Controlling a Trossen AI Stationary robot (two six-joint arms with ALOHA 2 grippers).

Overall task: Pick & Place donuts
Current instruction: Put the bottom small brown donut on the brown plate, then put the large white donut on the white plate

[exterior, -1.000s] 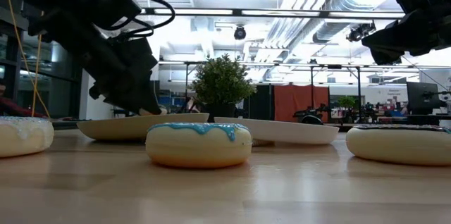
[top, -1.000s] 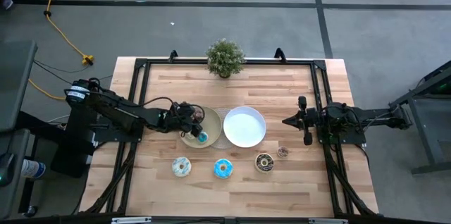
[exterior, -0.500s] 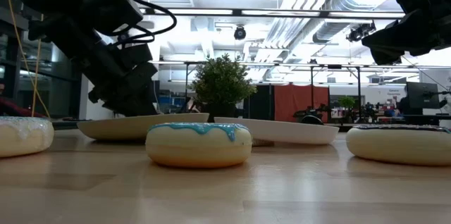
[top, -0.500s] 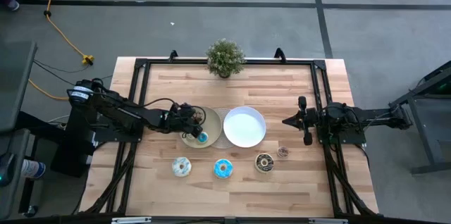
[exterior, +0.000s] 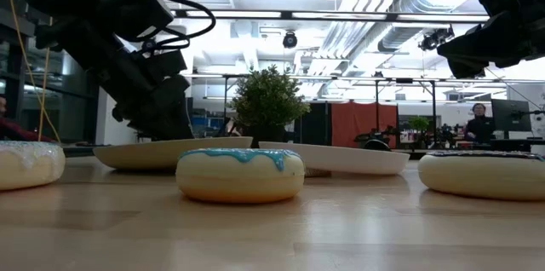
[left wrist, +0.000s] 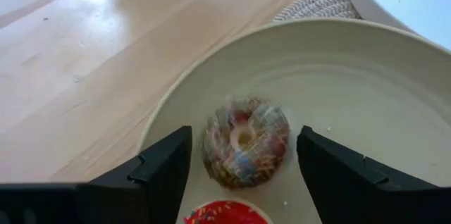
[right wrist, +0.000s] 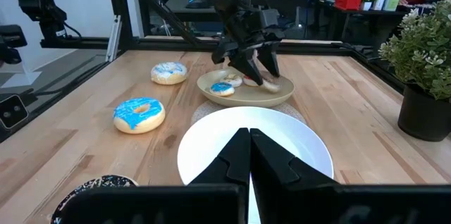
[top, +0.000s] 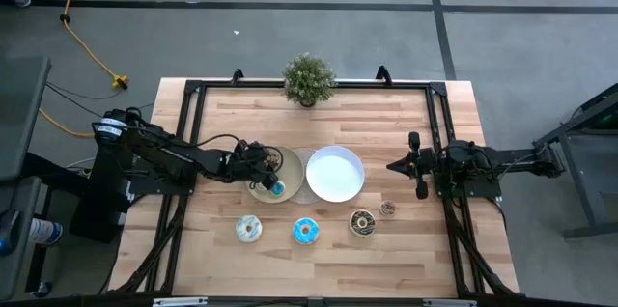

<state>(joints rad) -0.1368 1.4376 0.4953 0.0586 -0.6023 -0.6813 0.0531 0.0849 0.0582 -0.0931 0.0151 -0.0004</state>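
Observation:
My left gripper (top: 262,167) hangs open over the beige plate (top: 287,162). Its fingers stand on either side of a small sprinkled donut (left wrist: 245,141) lying flat on the plate, without touching it. A small red donut (left wrist: 225,214) and a small blue donut (top: 277,188) also lie on that plate. On the table near the front lie a white sprinkled donut (top: 249,229), a blue donut (top: 305,231), a dark brown donut (top: 362,222) and a small brown donut (top: 387,208). My right gripper (right wrist: 248,143) waits shut at the table's right side.
A white plate (top: 335,173) stands right of the beige plate on a woven mat (left wrist: 317,2). A potted plant (top: 308,79) stands at the far edge. A black frame (top: 193,90) runs around the tabletop. Bare wood lies along the front edge.
In the low view my left gripper's tip, which reached down to the beige plate a second ago, has barely moved. The other donuts and the right arm have kept still.

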